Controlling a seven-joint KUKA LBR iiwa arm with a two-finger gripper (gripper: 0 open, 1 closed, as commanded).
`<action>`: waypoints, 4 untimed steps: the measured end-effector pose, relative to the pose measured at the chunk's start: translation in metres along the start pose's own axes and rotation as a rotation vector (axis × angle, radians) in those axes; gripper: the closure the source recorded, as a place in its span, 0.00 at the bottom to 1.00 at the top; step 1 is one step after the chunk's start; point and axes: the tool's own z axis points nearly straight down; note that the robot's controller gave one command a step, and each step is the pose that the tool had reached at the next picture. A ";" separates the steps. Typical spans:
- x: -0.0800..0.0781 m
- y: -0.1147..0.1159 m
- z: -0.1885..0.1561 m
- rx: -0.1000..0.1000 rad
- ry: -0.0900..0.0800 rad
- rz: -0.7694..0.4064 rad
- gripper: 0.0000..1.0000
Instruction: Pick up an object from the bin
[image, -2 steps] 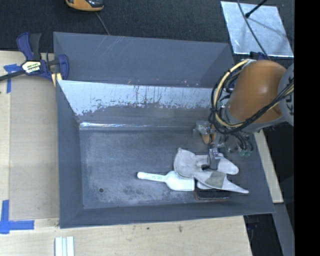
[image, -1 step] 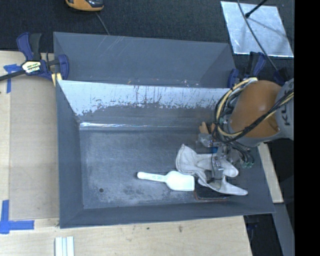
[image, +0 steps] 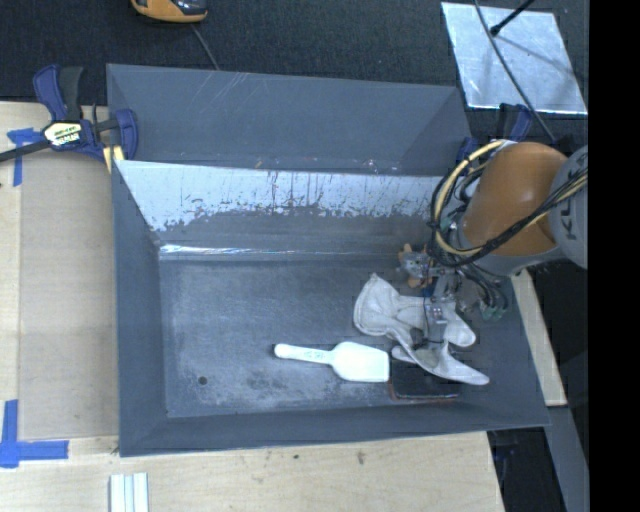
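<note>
You see the arm reaching in from the right, its orange cover and looped cables above the bin's right wall, well right of and behind the white scoop; the wrist points steeply down, and the gripper stands low, just right of the scoop's bowl, on the crumpled white cloth; you cannot tell whether the gripper is spread or closed, nor whether it grips the cloth; the cloth lies bunched just beside the bowl, on its right and far side, one flap trailing towards the near right corner; a dark flat thing lies partly under that flap, right of the bowl, close to the near wall; the scoop's handle points left; left of the handle the grey bin has bare floor out to its left wall and back to its far wall.
</note>
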 end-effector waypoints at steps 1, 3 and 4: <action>0.020 0.011 0.000 0.005 -0.012 -0.062 0.00; -0.002 0.004 -0.002 -0.008 0.000 -0.002 1.00; -0.002 0.004 -0.002 -0.007 0.000 -0.002 1.00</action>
